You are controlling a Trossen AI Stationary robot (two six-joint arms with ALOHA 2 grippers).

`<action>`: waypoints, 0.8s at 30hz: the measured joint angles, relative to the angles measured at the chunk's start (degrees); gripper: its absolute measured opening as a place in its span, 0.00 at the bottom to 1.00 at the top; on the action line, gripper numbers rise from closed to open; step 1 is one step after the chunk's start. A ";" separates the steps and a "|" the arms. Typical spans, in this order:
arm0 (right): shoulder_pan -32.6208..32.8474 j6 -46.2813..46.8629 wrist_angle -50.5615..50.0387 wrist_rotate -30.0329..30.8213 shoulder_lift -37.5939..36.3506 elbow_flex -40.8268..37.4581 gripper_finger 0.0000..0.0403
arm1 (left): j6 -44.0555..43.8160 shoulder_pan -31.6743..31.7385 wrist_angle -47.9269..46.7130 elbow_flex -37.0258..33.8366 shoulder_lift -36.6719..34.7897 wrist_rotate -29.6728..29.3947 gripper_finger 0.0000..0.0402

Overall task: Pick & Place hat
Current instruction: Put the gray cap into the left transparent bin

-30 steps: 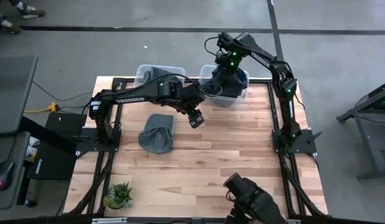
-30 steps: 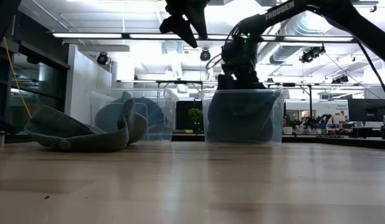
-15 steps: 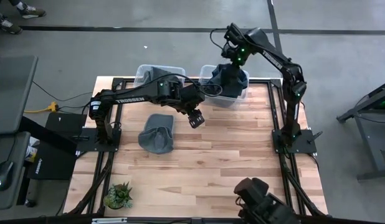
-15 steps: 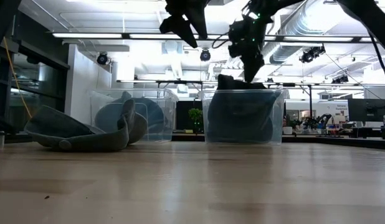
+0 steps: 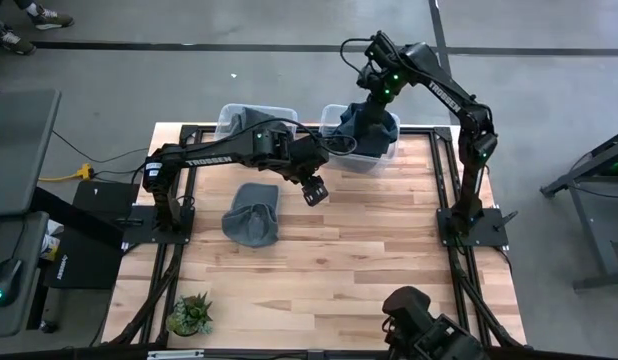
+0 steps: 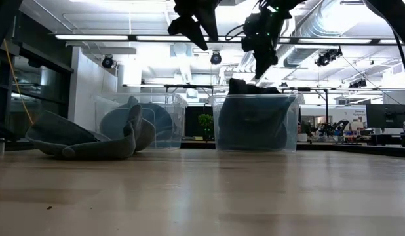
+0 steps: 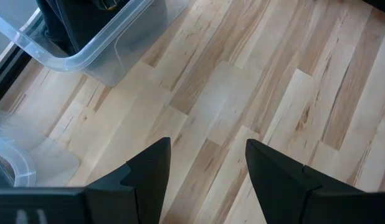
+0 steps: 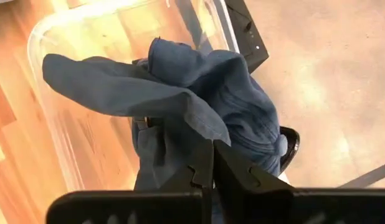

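Observation:
A grey hat (image 5: 252, 213) lies on the wooden table left of centre, its underside on the boards; it also shows in the low view (image 6: 84, 141). My left gripper (image 5: 312, 190) hangs open above the table just right of that hat, with bare boards between its fingers (image 7: 208, 149). A dark blue hat (image 8: 199, 93) lies crumpled in the right clear bin (image 5: 341, 152) at the far edge, its top poking above the rim. My right gripper (image 8: 212, 149) is shut and hangs just above that hat (image 6: 257, 73), holding nothing.
A second clear bin (image 5: 229, 118) at the far edge, left of the first, holds another hat (image 6: 134, 124). A small potted plant (image 5: 192, 314) stands at the near left corner. Something dark juts in at the near edge.
My right gripper has risen out of the right bin and drawn a little toward the far edge. The blue hat has stayed in the bin. My left gripper and the grey hat have kept still.

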 joint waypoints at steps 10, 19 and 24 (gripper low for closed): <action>1.49 1.46 -1.81 -6.36 0.00 -0.02 0.00 | 0.00 -0.02 -0.18 0.00 0.02 -0.12 0.51; 4.31 0.78 -4.54 -7.26 -0.70 -0.13 0.00 | 0.03 0.00 -6.22 -0.02 0.02 -4.12 0.51; 4.39 1.31 -2.87 -9.24 -4.83 -0.13 0.00 | 0.03 0.00 -7.69 -0.02 0.02 -4.46 0.51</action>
